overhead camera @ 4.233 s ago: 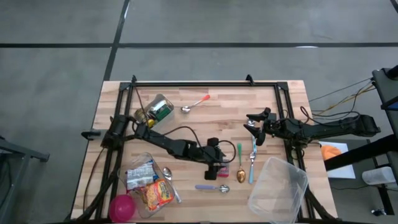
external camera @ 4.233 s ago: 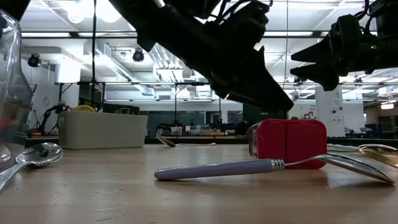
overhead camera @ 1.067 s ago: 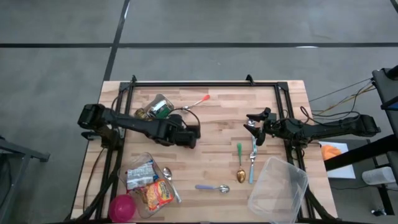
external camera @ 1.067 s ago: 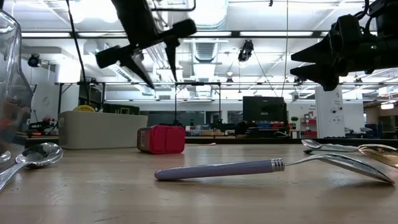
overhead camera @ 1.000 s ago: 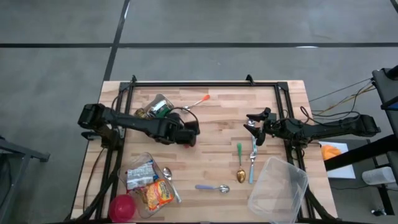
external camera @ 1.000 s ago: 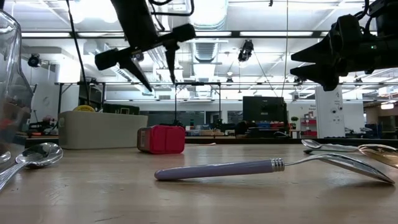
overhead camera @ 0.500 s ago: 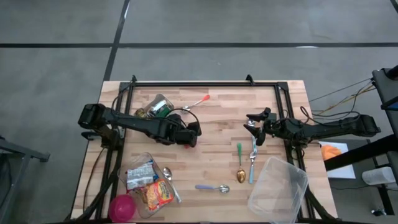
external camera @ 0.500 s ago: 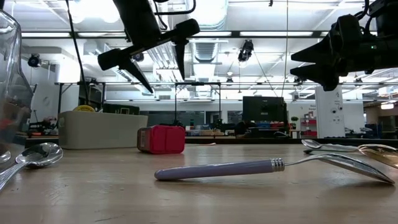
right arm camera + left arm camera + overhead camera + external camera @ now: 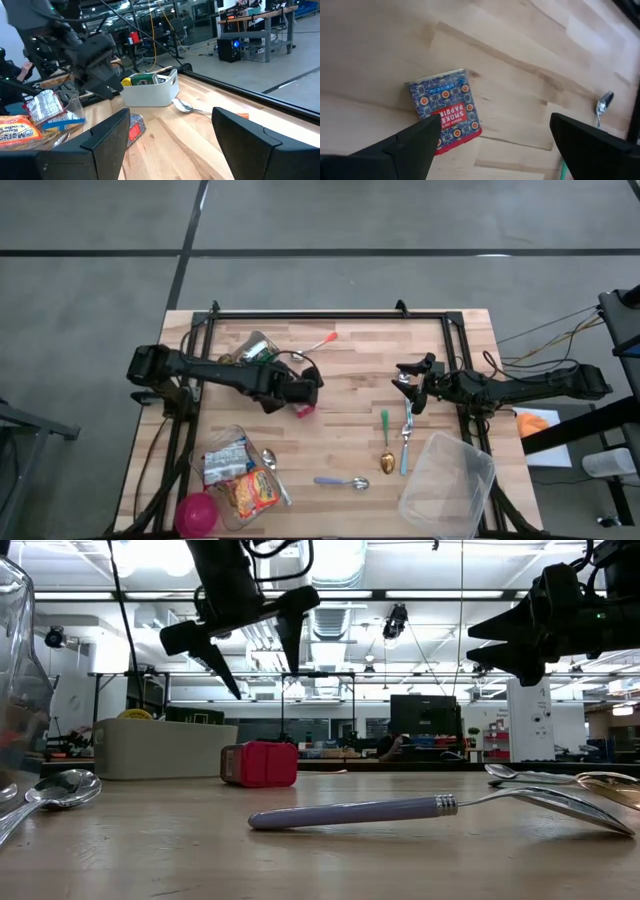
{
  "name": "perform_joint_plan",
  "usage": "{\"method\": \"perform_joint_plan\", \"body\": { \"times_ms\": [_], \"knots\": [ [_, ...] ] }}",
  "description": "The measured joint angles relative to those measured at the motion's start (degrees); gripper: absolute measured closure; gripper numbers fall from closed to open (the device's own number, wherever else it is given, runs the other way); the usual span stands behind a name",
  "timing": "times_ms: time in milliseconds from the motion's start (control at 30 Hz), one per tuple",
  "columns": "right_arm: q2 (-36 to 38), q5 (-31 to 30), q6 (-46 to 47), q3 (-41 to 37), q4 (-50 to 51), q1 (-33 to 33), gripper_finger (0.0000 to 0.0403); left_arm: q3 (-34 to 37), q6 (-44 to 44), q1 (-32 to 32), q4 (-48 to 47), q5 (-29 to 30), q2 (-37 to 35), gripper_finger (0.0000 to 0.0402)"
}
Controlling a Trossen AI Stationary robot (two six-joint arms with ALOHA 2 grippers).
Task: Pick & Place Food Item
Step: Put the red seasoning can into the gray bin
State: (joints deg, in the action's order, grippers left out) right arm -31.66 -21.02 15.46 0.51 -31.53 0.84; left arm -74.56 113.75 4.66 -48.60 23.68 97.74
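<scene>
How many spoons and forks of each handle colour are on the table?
Orange handle: 1
Green handle: 1
Blue handle: 2
Purple handle: 1
Silver handle: 1
Total: 6

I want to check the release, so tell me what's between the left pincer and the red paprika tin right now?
Nothing. In the low view the open left pincer hangs above the red paprika tin, which lies on the table, with only air between them.
</scene>
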Motion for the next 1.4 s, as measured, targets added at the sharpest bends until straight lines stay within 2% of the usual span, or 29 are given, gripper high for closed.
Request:
{"method": "perform_joint_plan", "body": {
  "times_ms": [167,300,367,1400],
  "knots": [
    [0.0,0.0,0.0,0.0,0.0,0.0,0.0126,-0.3,3.6,-1.1,-0.9,-2.5,2.5,0.0023],
    [0.0,0.0,0.0,0.0,0.0,0.0,0.0126,-0.5,11.0,-2.1,-2.3,-9.6,4.2,0.0023],
    [0.0,0.0,0.0,0.0,0.0,0.0,0.0126,-0.4,11.7,-2.6,-2.9,-11.2,4.4,0.0023],
    [0.0,0.0,0.0,0.0,0.0,0.0,0.0126,-0.4,10.8,-4.1,1.4,-11.8,13.5,0.0023]
  ]
}}
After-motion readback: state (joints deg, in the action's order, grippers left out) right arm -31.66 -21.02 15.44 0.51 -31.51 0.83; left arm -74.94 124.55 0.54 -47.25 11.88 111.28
